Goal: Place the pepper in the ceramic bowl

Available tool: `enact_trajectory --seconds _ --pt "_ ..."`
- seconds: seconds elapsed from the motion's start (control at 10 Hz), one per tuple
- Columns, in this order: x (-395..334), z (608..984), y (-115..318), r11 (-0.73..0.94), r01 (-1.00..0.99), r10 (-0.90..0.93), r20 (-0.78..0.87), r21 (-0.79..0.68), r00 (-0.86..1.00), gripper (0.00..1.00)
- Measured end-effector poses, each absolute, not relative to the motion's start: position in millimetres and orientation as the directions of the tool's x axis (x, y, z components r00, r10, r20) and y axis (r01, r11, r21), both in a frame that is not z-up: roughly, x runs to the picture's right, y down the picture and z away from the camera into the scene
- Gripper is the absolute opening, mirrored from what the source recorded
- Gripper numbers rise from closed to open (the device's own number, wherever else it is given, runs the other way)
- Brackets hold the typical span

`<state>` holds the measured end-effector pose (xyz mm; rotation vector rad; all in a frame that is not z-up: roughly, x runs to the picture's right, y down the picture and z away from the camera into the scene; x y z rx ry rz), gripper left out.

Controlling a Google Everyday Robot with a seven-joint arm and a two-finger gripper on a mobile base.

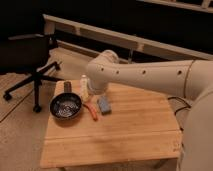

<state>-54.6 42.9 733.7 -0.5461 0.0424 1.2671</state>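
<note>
The pepper [91, 111] is left beside the ceramic bowl [53, 106], just below the gripper [84, 90]. Open or closed cannot be told

Blue-grey block [104, 105] on wooden table [125, 136]; office chair [29, 54]

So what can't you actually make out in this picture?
Camera view:
- End effector, hanging between the bowl and the grey block, just behind the pepper: too small to make out its details.
- Part of the table, its far side: hidden by the arm.
- The robot's body: cut off at the right edge.
- The dark thing behind the bowl: too small to name.
</note>
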Motion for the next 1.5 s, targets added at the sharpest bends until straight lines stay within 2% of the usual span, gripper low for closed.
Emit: enact_trajectory --seconds 0.3,0.7,1.1,1.5 --pt "-41.1 748.8 70.9 0.161 -0.887 0.896 -0.314 -0.433 0.316 0.65" --pt "-62.3 773.7 110.7 0.239 -0.812 0.799 -0.368 -0.532 0.476 0.65" --pt "-81.2 806.8 127.3 0.258 -0.762 0.700 -0.428 -0.594 0.571 0.65" --pt "-85.1 836.9 131.9 0.236 -0.760 0.644 -0.488 -0.605 0.589 0.65"
